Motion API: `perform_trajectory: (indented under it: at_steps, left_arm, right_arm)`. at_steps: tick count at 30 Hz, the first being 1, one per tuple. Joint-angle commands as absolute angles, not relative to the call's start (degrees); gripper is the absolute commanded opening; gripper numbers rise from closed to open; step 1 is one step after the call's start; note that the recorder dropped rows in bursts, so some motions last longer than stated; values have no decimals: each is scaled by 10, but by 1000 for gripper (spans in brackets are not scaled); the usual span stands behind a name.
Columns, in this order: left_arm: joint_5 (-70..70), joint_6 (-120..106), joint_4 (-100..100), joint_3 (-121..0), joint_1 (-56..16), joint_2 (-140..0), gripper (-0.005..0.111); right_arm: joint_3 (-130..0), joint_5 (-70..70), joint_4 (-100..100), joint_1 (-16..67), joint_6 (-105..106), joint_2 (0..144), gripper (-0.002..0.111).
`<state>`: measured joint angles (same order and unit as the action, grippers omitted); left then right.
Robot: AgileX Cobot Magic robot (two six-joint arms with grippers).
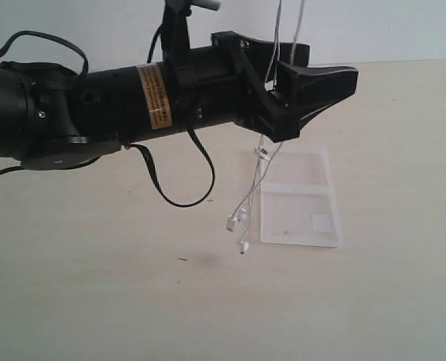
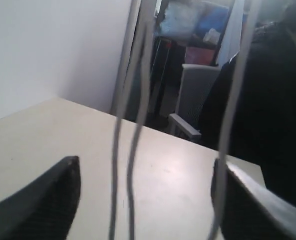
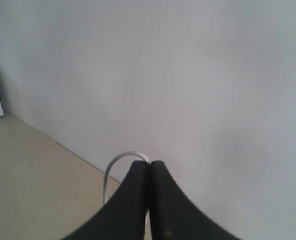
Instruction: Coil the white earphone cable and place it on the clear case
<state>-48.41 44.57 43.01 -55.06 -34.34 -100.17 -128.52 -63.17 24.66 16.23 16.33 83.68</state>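
Observation:
The white earphone cable (image 1: 262,151) hangs down from above the exterior view. Its strands pass between the fingers of my left gripper (image 1: 331,63), which is held high over the table. The earbuds (image 1: 236,222) dangle just left of the clear case (image 1: 298,197), which lies flat on the table with a small whitish sticker (image 1: 322,221). In the left wrist view the left gripper (image 2: 147,170) is open, with two blurred cable strands (image 2: 133,165) hanging in the gap and a third by one finger. My right gripper (image 3: 149,167) is shut on a loop of the cable (image 3: 119,161); it is outside the exterior view.
The beige table (image 1: 95,301) stretches around the case. A thick black robot cable (image 1: 179,201) loops down from the left arm (image 1: 132,98). A white wall stands behind the table. The left wrist view shows a chair (image 2: 192,100) and clutter beyond the table's far edge.

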Motion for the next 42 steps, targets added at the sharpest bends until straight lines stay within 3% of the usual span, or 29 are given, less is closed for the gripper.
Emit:
perform_trajectory:
  at_steps: [1,2,5,20,25,32,42]
  left_arm:
    - [-413,474,433,-559,-354,-1006,21]
    - [-411,480,439,-559,-354,-1006,5]
    - [-430,485,459,-559,-354,-1006,0]
    - [-447,512,509,-558,-345,-996,0]
    - [-441,549,554,-545,-330,-962,0]
    - [-409,636,659,-539,-325,-897,0]
    - [-401,757,780,-539,-325,-825,0]
  right_arm:
    - [-1284,-625,251,163,168,837,0]
    - [-1284,-625,251,163,168,837,0]
    - [-1284,-625,251,163,168,837,0]
    - [-1284,-625,249,163,172,837,0]
    - [-1284,-637,82,163,101,837,0]
    - [-1280,-691,12,163,74,846,0]
    - [-1058,-639,-111,163,40,848,0]
